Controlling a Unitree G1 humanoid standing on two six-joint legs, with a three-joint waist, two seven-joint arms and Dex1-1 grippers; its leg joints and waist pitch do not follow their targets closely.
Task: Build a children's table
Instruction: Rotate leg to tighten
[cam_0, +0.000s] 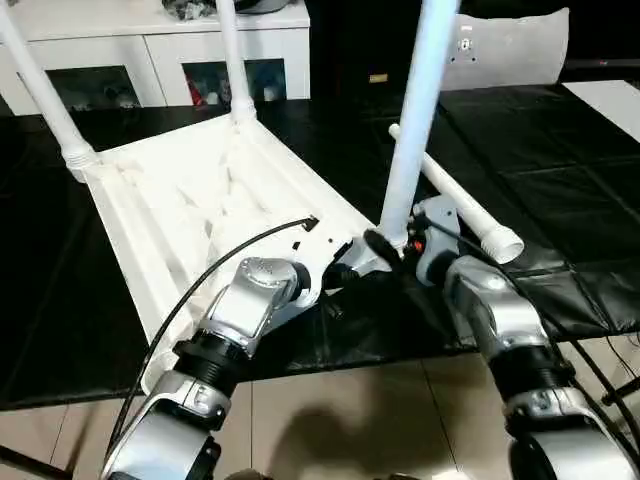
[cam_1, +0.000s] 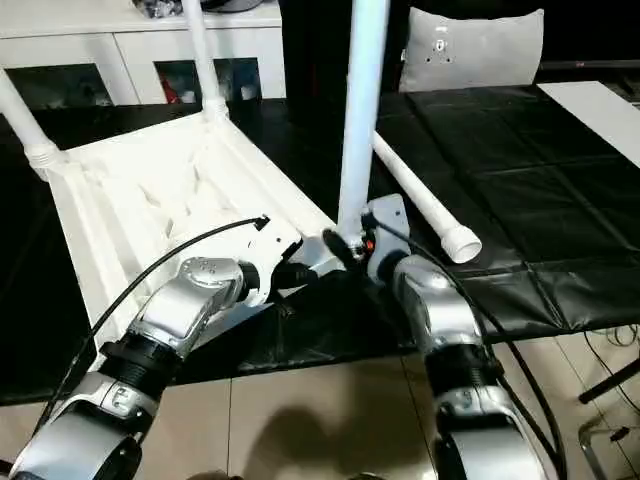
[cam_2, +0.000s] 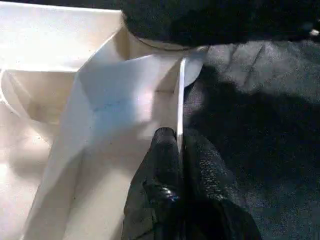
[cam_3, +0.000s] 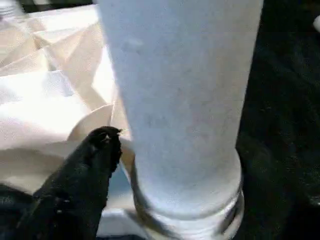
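The children's table top (cam_0: 180, 210) lies upside down on the black work table, ribs showing. Two white legs (cam_0: 45, 90) (cam_0: 232, 60) stand in its far corner sockets. A third leg (cam_0: 415, 120) stands upright at the near right corner, its threaded base (cam_3: 190, 200) at the socket. My right gripper (cam_0: 393, 245) is open around this base, one black finger (cam_3: 97, 155) just beside the tube. My left gripper (cam_2: 179, 145) is shut on the top's thin near rim (cam_2: 181, 100). Another leg (cam_0: 460, 205) lies loose on the black cover behind the right gripper.
A white cabinet with glass doors (cam_0: 150, 60) stands behind the work table. A white panel (cam_0: 510, 45) sits at the back right, a white sheet (cam_0: 610, 100) at the far right edge. The work table's front edge (cam_0: 350, 365) runs just under my forearms, tiled floor below.
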